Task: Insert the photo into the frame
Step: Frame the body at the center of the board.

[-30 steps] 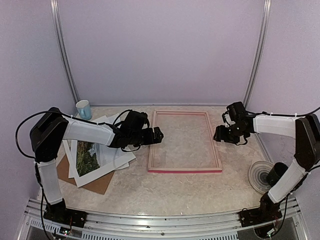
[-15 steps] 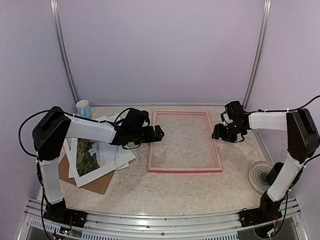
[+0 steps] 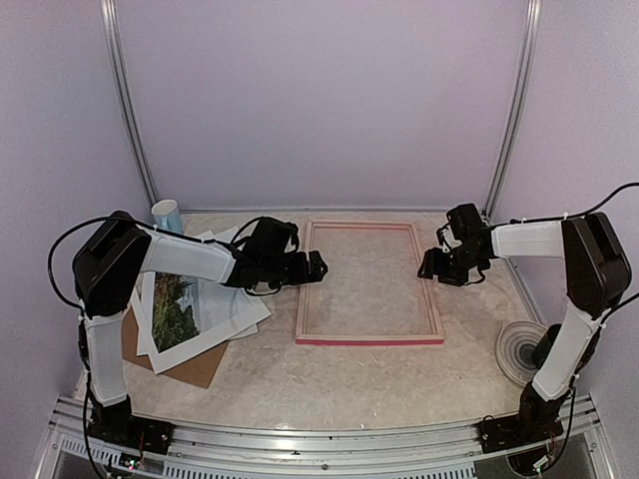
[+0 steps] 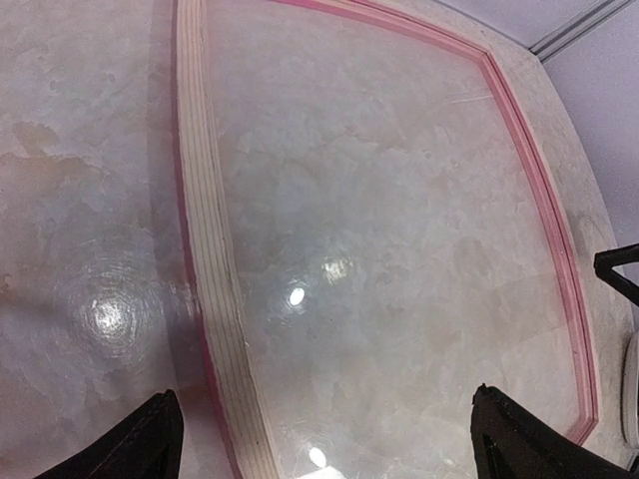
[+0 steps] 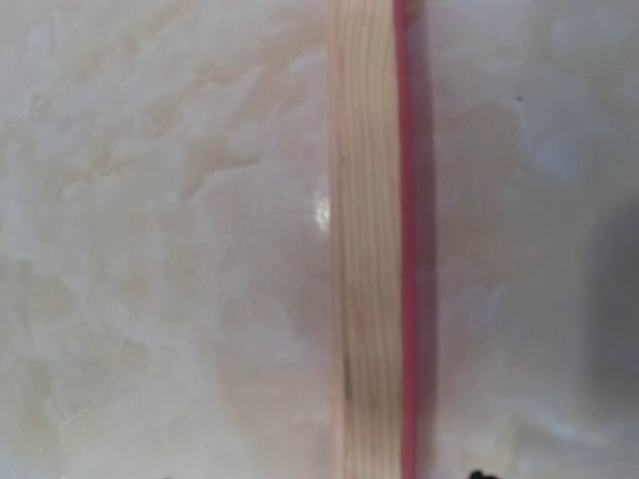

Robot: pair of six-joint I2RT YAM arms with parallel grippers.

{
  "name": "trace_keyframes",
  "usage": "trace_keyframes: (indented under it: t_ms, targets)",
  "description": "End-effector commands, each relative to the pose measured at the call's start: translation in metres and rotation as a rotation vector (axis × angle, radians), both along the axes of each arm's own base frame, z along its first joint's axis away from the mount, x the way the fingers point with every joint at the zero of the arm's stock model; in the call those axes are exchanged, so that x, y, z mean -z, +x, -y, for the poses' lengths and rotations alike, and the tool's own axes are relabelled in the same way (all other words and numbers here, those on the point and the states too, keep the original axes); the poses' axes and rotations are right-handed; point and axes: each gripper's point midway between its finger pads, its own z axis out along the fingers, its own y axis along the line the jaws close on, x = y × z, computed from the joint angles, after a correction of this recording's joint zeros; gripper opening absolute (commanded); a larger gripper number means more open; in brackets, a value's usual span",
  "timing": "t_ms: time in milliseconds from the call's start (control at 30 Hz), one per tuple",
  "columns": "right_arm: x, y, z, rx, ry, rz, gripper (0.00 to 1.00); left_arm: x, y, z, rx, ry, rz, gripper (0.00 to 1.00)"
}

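**Frame (image 3: 368,340) flat, photo (image 3: 175,314) aside**

Saw the frame mid-tabletop (image 3: 349,389), pale back up, the photo among papers (image 3: 240,314) at its 9 o'clock. Saw left claw (image 3: 318,267) spread wide above 9 o'clock rail; could not tell opening of right claw (image 3: 427,267) at 3 o'clock.

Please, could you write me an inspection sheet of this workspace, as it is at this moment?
Surface: pale marbled table, glossy.
Job's things: frame flat at centre, no photo in it; photo at left, in a pile of white sheets.
Clutter: brown board under the pile; cup far left; round disc at right.
Claws: left claw open, by the frame's left rail; right claw over the right rail, opening unclear.
Cables: black cable loops beside the left arm.
Surroundings: lilac walls; metal rails along them.
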Motion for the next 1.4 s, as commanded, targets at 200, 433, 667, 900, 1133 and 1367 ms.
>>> trace_keyframes:
  t_ms: [200, 433, 667, 900, 1133, 1367]
  targets:
    - [0.005, 0.020, -0.002, 0.005, 0.015, 0.005, 0.63, 0.011, 0.024, -0.001, -0.023, -0.002, 0.005, 0.99]
    - [0.019, 0.024, -0.005, -0.006, 0.021, -0.021, 0.62, 0.022, 0.031, -0.001, -0.023, 0.003, 0.001, 0.99]
    - [0.022, 0.022, -0.011, -0.030, 0.048, -0.024, 0.61, 0.025, 0.026, 0.011, 0.020, -0.022, -0.011, 0.99]
    - [0.032, 0.006, -0.019, -0.057, 0.098, -0.055, 0.60, 0.027, 0.011, 0.020, 0.045, -0.033, -0.020, 0.99]
    - [0.028, -0.012, -0.028, -0.087, 0.141, -0.046, 0.60, 0.019, -0.008, 0.036, 0.081, -0.060, -0.021, 0.99]
    - [0.025, -0.034, -0.042, -0.126, 0.168, -0.050, 0.60, 0.021, -0.031, 0.039, 0.094, -0.074, -0.033, 0.99]
